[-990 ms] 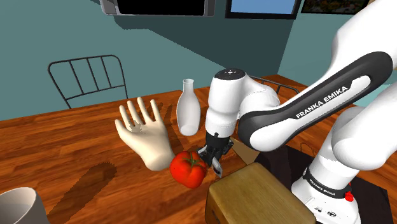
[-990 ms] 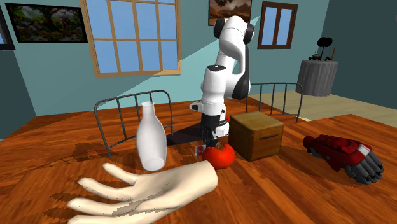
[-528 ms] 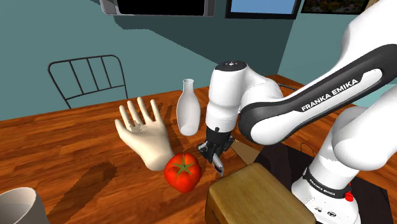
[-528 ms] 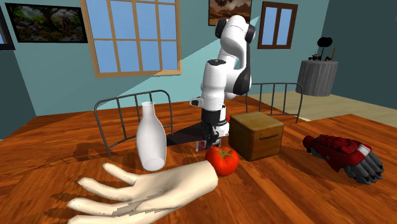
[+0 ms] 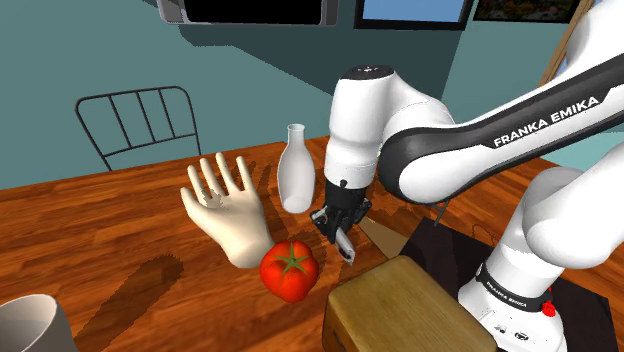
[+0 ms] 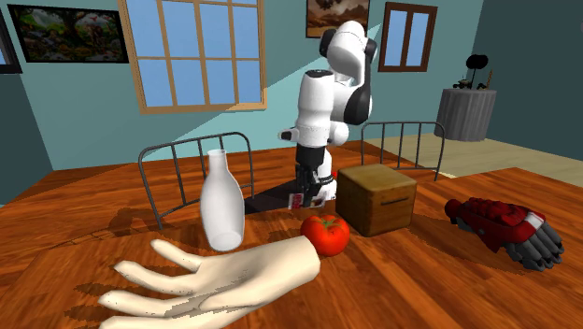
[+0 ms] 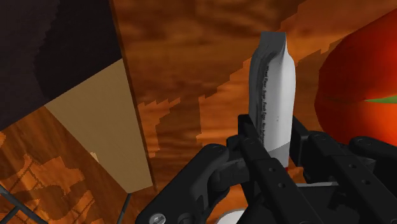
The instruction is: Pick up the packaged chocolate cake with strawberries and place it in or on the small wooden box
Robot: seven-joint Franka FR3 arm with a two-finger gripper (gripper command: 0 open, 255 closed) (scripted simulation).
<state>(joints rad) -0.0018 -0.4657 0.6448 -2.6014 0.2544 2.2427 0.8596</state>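
Note:
My black gripper [image 5: 337, 226] is shut on a thin white packaged cake [image 5: 344, 248], held edge-on and lifted a little above the wooden table. In the wrist view the white packet [image 7: 273, 89] sticks out from between the fingers [image 7: 253, 149], over bare tabletop. In the second exterior view the gripper [image 6: 309, 190] hangs with the packet [image 6: 297, 199] just to the left of the small wooden box [image 6: 376, 199]. In the shoulder view, that box [image 5: 395, 310] stands below and to the right of the gripper.
A red tomato [image 5: 290, 270] lies on the table beside the gripper and close to the box. A pale mannequin hand [image 5: 228, 215], a white bottle [image 5: 296, 170], a metal chair [image 5: 135, 118], a red and grey glove [image 6: 504, 227] and a cup [image 5: 28, 325] surround the spot.
The gripper has risen off the table with the packet clasped in it. The tomato rolled a little away from the gripper and now rests beside the box.

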